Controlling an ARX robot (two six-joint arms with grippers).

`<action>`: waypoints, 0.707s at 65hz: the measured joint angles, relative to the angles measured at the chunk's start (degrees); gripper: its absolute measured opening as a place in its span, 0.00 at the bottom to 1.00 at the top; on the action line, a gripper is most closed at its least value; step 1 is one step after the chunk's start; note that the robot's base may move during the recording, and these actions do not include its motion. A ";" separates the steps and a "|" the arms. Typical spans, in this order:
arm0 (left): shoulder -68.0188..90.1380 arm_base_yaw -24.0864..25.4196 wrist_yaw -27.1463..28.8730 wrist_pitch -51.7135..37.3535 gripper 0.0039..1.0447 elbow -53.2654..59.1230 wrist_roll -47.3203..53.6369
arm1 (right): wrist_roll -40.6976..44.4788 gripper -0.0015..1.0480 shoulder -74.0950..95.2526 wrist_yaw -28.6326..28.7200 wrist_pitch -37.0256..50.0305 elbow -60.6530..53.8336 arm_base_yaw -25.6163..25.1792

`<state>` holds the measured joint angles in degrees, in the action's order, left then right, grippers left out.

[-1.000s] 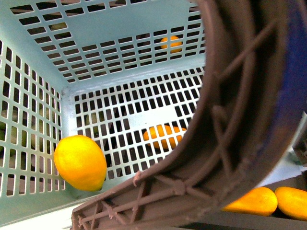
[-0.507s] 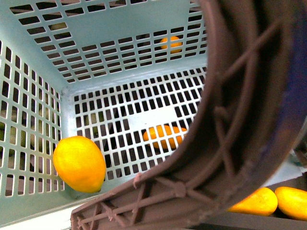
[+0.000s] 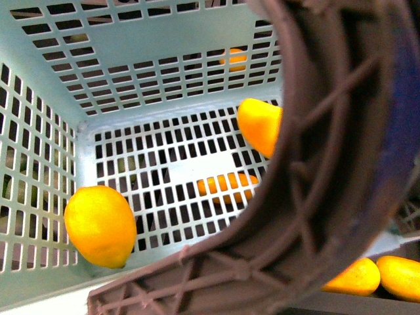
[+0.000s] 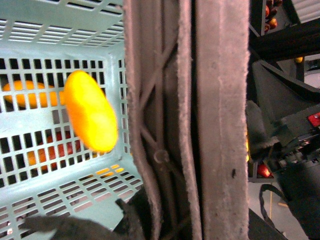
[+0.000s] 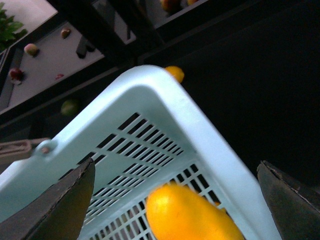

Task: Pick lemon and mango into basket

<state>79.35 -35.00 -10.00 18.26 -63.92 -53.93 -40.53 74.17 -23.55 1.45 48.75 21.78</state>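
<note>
Right claw first: its jaws stand wide apart with nothing gripped, and the mango sits right beneath the gap, just inside the basket rim. The mango looks smeared in every view, so I judge it is loose in the air above the slotted floor, toward the far wall, and not resting on anything. That makes this the release of the second fruit. The lemon is home already, lying on the basket floor in the near left corner, tucked against the left wall. The next move should be simple: lift the right arm straight up and clear of the rim, then check that the mango settles inside. The left claw shows only as a dark scrap at the edge of its own wrist view, so I cannot tell whether it is released or clenched. It sits close to the brown handle. That handle is the nuisance here: it arcs across the front view, hides the basket's right side and part of the mango, and is the thing an arm could catch on its way out. Outside the basket, two more yellow fruits lie side by side beyond its near right corner. Orange fruit shows through the floor slots, underneath and not inside.
</note>
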 joint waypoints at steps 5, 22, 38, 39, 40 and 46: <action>0.00 0.04 0.17 0.00 0.14 0.00 -0.09 | -0.52 0.92 -2.64 -1.75 -2.82 0.15 -3.10; 0.04 -0.09 0.09 0.00 0.14 0.00 0.04 | 33.24 0.51 -22.73 17.46 24.15 -20.76 -15.37; 0.04 -0.02 0.46 0.00 0.14 0.00 0.13 | 39.30 0.08 -29.14 22.67 27.08 -32.70 -19.37; 0.04 -0.02 0.46 0.00 0.14 0.00 0.17 | 39.36 0.06 -29.42 22.84 27.12 -32.98 -19.71; 0.04 -0.02 0.42 0.00 0.14 0.00 0.22 | 39.50 0.03 -30.01 23.17 27.21 -33.55 -20.28; 0.04 -0.02 0.13 0.00 0.14 0.00 0.07 | 39.98 0.02 -32.04 23.15 27.32 -35.85 -21.57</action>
<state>79.40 -35.03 -9.87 18.26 -63.92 -53.87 -0.56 42.13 -0.40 28.77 12.91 0.21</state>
